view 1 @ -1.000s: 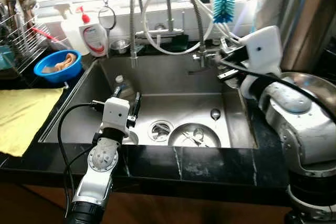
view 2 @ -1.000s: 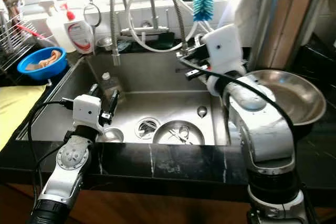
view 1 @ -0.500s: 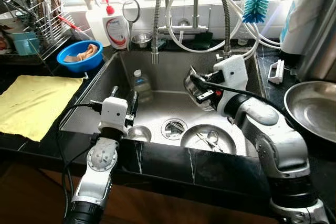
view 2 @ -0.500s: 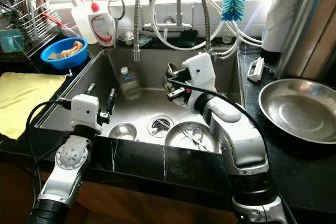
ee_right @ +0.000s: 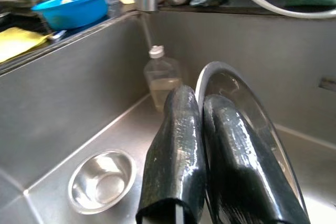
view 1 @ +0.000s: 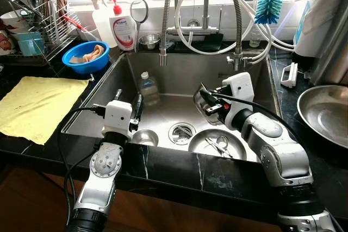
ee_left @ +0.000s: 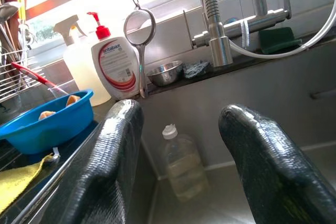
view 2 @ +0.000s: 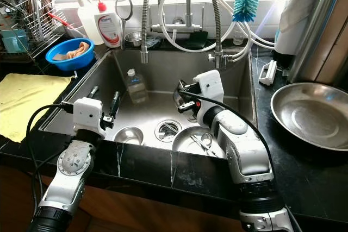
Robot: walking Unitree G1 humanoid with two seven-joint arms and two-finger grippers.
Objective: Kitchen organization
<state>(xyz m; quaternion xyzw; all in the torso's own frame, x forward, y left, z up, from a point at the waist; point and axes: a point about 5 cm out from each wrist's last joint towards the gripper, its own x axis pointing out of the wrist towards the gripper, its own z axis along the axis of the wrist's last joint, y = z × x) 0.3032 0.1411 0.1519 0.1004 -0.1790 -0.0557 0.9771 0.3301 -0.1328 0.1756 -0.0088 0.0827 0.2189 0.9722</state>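
Gripping steel plate [ee_right: 247, 108], right hand [view 1: 209, 101], over sink [view 1: 179, 80]

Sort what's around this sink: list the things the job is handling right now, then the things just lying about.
In the job:
right hand, shut on a steel plate held over the sink
small steel bowl and steel plate with cutlery on the sink floor
left hand, open

Lying about:
plastic bottle
blue bowl
yellow cloth
soap bottle
blue brush
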